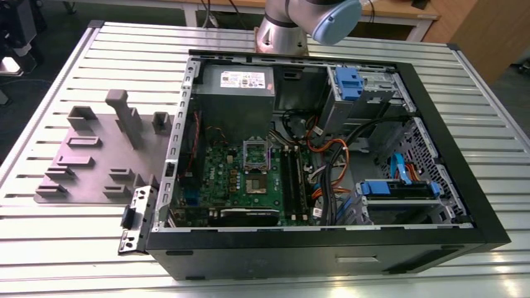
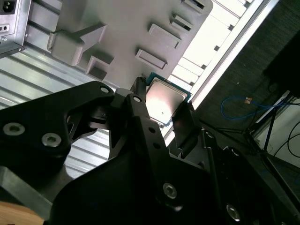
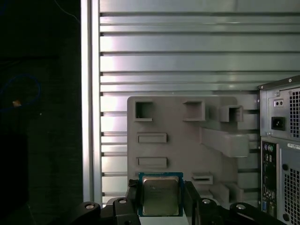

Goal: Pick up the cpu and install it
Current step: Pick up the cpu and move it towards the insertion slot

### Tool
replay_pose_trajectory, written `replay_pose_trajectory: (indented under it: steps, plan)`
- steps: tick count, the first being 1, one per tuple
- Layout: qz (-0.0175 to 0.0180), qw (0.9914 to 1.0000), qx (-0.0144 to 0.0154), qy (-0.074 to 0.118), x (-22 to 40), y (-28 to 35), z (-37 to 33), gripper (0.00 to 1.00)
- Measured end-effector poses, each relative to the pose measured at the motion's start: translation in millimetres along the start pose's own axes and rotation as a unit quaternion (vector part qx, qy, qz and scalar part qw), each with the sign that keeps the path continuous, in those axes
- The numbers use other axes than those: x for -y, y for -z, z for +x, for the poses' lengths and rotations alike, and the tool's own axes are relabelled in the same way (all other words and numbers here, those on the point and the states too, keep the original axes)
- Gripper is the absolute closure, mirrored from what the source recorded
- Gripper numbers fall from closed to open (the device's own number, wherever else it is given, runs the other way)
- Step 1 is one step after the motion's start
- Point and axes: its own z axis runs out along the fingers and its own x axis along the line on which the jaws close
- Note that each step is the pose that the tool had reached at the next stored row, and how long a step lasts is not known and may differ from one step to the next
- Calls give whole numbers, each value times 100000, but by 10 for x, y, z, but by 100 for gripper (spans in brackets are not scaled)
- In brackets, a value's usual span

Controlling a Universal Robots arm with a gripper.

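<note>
**Cpu** (image 3: 160,194): pinched in the end effector (image 3: 161,197). The fingers (image 3: 132,194) press on two opposite edges, and the silver top faces both wrist views.

**Position:** over one edge of the plate (image 3: 178,150), apparently lifted clear of it and well apart from the case (image 1: 447,186) beside the plate.

**Done:** pickup.

**Left:** install, on the board (image 1: 223,180) inside the case.

**Hard to make out:**
- the socket, in the exterior view
- the cpu's underside, which is hidden
- the arm (image 1: 306,25), which is cut off beyond the plate, away from the case
</note>
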Motion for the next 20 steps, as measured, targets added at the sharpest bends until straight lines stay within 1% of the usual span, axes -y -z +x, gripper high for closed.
replay_pose_trajectory:
  steps: [5, 14, 16, 20]
  plan:
    - [-2, 100000, 0, 1, 0, 12, 0, 53]
    - [0, 100000, -3, 0, 0, 14, 0, 53]
    - [10, 100000, -17, -1, -1, 29, -1, 53]
    - [-2, 100000, 1, -1, -2, 113, -3, 53]
